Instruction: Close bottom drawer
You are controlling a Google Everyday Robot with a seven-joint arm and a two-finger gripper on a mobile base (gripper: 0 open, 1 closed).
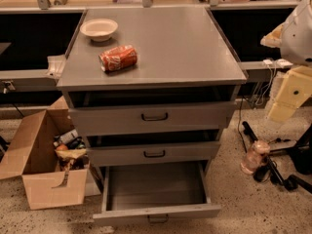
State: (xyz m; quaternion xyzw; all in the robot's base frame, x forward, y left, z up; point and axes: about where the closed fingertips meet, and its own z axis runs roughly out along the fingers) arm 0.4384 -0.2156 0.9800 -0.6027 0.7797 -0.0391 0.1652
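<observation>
Gripper (285,104) hangs off the counter's right edge, just past its front right corner and higher than the counter's surface, over the speckled floor. It shows as pale cream blocks tilted down and to the left, holding nothing; it is open. Above it a white rounded arm shell (300,28) enters from the picture's right side, level with the middle of the counter's right edge, so the arm reaches down from there to the gripper. Arm and gripper are apart from the cabinet.

Down and to the left of the gripper, well apart from it, the bottom drawer (156,184) is pulled far out beneath the counter's front edge. Its grey inside is bare, and its narrow front panel carries a small black handle (158,219) at the centre, near the picture's lower border. Above it sit the middle drawer (195,152) and the top drawer (204,115), each with a black centre pull and a dark gap over its front.

On the grey counter (185,43) a pale bowl (99,29) stands upright near the back left corner. A red-orange can (118,58) lies on its side closer to the front left corner.

On the floor, left of the cabinet, an open cardboard box (34,155) holds mixed items. To the right, below the gripper, a clear bottle (254,157) stands beside black cables (273,172).
</observation>
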